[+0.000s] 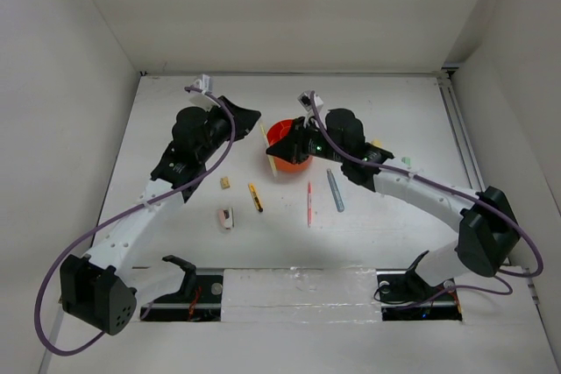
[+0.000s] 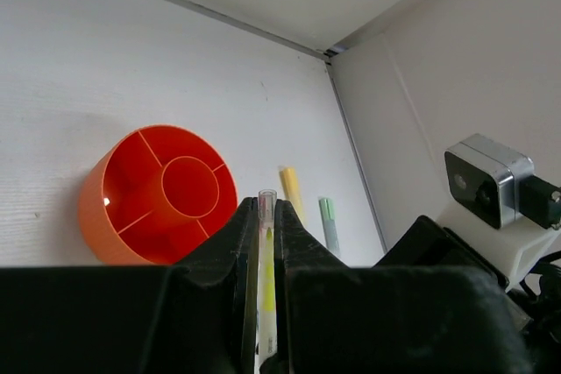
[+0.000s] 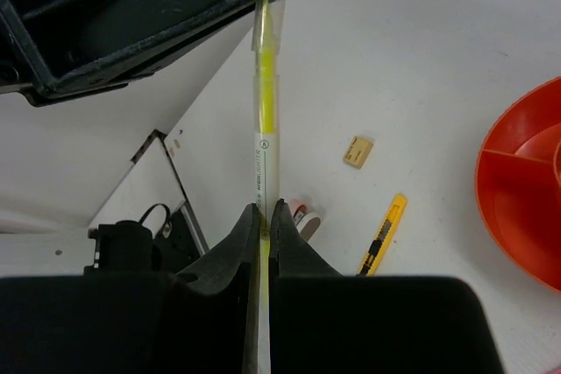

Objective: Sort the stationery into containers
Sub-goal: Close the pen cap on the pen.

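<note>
Both claws are shut tight on one yellow pen [image 3: 266, 102], held up in the air: left claw [image 2: 267, 209] at one end, right claw [image 3: 266, 210] around the middle. The pen runs from claw to claw and on past the right one, and the orange tub [image 2: 96, 216] sits just beside it (the right claw looks nearer)

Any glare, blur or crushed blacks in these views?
Top external: soft even light, faint shadows, no glare. Left wrist: the left hand is a featureless black mass; small glare spot on the orange tub wall. Right wrist: the right hand equally dark; yellow pen sharp.
</note>
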Robot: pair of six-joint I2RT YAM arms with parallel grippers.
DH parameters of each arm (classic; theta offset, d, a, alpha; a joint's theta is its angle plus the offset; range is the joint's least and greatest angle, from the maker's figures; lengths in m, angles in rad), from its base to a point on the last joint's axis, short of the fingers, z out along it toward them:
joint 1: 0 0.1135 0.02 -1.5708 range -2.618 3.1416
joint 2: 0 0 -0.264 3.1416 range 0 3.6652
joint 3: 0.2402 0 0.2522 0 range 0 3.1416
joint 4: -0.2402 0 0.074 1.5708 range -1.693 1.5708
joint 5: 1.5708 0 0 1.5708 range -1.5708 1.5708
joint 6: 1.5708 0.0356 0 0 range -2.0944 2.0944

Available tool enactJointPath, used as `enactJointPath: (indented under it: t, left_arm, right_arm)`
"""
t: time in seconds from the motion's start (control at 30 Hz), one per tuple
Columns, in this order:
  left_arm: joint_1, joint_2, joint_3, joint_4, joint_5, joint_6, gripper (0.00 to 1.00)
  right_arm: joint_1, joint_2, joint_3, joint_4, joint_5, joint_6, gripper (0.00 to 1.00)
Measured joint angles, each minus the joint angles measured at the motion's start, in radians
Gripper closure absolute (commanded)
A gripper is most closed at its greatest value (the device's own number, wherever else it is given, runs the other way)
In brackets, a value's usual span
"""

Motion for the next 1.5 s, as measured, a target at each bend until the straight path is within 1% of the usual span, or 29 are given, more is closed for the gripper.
enactJointPath:
  t: [0.37,0.47,0.83,1.1,1.3,1.5]
  left_arm:
    - [-0.017,0.002,0.0,-0.001,0.0,0.032,1.0]
    - [-0.018,0.001,-0.001,0.022,0.002,0.03,1.0]
    - [-0.01,-0.031,-0.108,0.198,0.002,0.027,1.0]
    - [-0.004,-0.044,-0.164,0.342,0.046,0.04,1.0]
    - [-0.004,-0.046,-0.173,0.385,0.06,0.041,1.0]
    - [-0.004,-0.05,-0.173,0.42,0.06,0.041,1.0]
  right_arm:
    - [-0.034,0.002,0.019,-0.035,-0.022,-0.024,1.0]
    - [-0.038,0.006,0.041,-0.051,-0.023,-0.026,1.0]
    - [-0.039,0.061,0.144,-0.155,-0.052,-0.003,1.0]
    - [-0.071,0.094,0.218,-0.222,-0.162,0.005,1.0]
    - [-0.093,0.095,0.245,-0.249,-0.222,0.01,1.0]
    - [-0.097,0.098,0.283,-0.272,-0.245,0.023,1.0]
